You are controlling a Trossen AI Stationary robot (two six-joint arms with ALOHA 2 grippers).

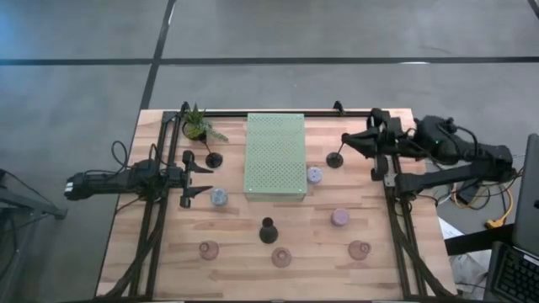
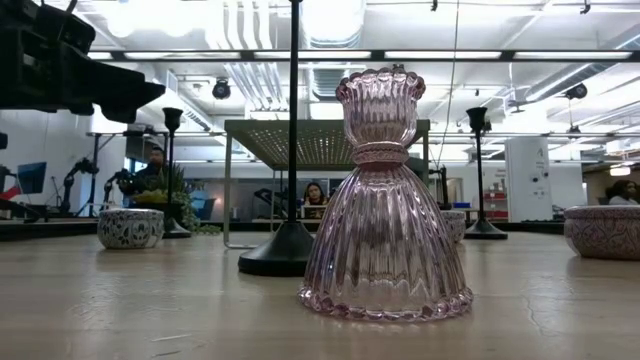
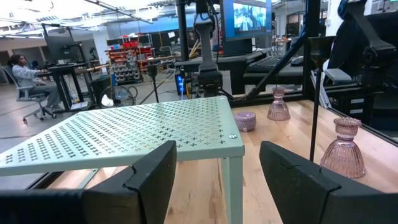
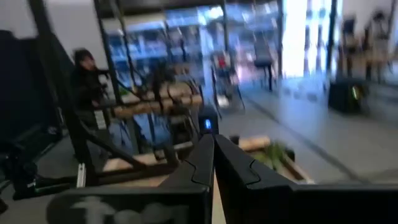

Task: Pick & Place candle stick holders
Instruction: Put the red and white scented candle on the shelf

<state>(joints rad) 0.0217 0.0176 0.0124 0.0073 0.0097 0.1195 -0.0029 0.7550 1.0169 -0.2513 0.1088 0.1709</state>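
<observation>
Three black candlesticks (image 1: 268, 231) and the cups stand untouched on the surface while the left pincer (image 1: 202, 178) gapes empty, right pincer (image 1: 347, 139) shut empty; next comes a reach.

The left gripper (image 3: 216, 180) holds its fingers (image 3: 149, 177) apart, empty, facing the pale green perforated mat (image 3: 137, 134) on legs. Beyond stand two pink glass holders (image 3: 344, 148) (image 3: 278, 104), a lilac cup (image 3: 244, 121) and a black stem (image 3: 315, 106).

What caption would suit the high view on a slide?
Overhead: candle stick holders surround a green perforated mat; open left pincer and shut right pincer flank it.
</observation>
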